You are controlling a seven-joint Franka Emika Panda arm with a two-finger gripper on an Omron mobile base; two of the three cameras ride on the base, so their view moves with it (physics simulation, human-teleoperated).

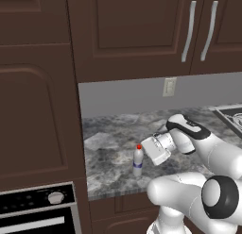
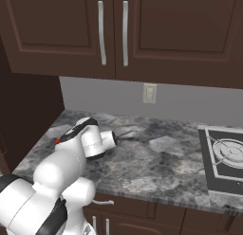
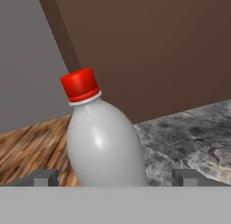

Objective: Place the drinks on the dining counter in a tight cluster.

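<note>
While standing upright on the grey-topped wall counter [image 1: 108, 134], shows in the left base view as a slim whitish bottle [image 1: 138, 161] with a red cap and a blue label band. Sits near the counter's front edge, toward its left end, not on any island top. Appears in the hand view close up, pale grey-white under the red cap, leaning to the left of that picture. Peeks out in the right base view as a speck of red cap behind the white arm.

Just beside the bottle, on its right in the left base view, hangs the gripper [image 1: 147, 153], levelled low over the stone and aimed sideways at the bottle. Spread wide, with one dark fingertip [image 3: 45, 177] on either side of the bottle's body and a clear gap at each side. Grips nothing and touches nothing.

Farther out along the same counter, well apart to the right, lies a black cooktop [image 1: 231, 116] with a round burner. Behind, on the grey wall, a pale outlet plate [image 1: 169, 87]. Above, dark brown upper cabinets [image 1: 142, 30] with long silver handles [image 1: 189, 30]. Left of the counter, a tall dark brown cabinet front [image 1: 38, 110], and below it an oven [image 1: 38, 214] with a round knob [image 1: 56, 197]. Beyond the counter's end in the hand view, wooden flooring [image 3: 31, 146].
</note>
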